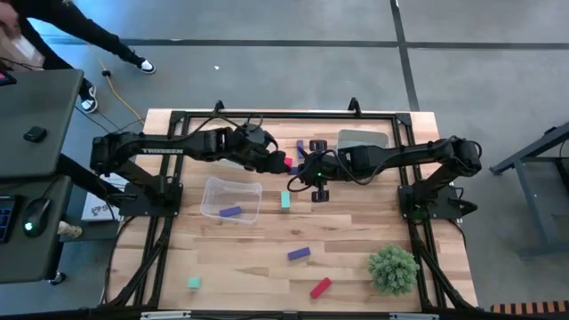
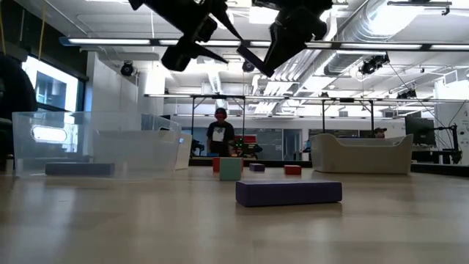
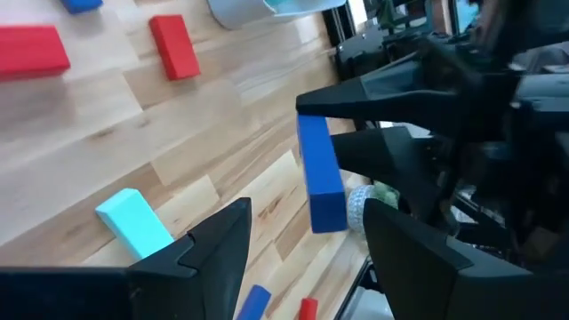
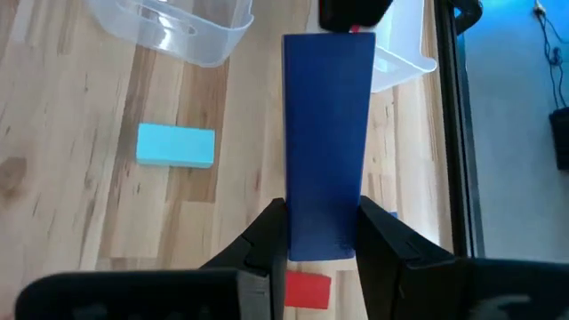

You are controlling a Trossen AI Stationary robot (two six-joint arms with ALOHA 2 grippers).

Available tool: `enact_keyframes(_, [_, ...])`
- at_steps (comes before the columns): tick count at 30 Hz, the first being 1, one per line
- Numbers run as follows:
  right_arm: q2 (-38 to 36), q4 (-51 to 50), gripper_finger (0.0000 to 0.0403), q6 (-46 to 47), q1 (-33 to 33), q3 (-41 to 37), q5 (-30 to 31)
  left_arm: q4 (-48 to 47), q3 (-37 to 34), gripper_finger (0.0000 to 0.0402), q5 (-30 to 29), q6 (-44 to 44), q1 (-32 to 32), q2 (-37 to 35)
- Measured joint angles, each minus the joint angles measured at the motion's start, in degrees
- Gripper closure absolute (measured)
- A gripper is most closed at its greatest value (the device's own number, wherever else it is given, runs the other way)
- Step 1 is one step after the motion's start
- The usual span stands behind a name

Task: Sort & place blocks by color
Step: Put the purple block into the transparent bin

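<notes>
Right claw (image 4: 322,233) clamped on blue-purple block (image 4: 327,133), raised mid-frame over counter (image 1: 356,267). Left claw (image 3: 307,231) apart, just beside block end, holding nothing. Risk: handover misaligned, left fingers knock block askew, block drops beside clear bin (image 1: 231,197).

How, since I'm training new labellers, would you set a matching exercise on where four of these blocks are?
Things:
1. blue bar
2. teal block
3. front red block
4. purple block

Places:
a. inside the clear bin
b. on the table beside the clear bin
c. near the plant
d. clamped in the jaws of the right gripper, off the table

Pairs: 1-d, 2-b, 3-c, 4-a
</notes>
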Motion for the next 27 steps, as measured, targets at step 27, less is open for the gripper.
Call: enact_keyframes(27, [0.0, 2.6, 0.0329, -2.2, -0.4, 0.0, 2.3, 5.6, 0.0, 0.0277, -0.1, -1.6, 0.0, 3.7])
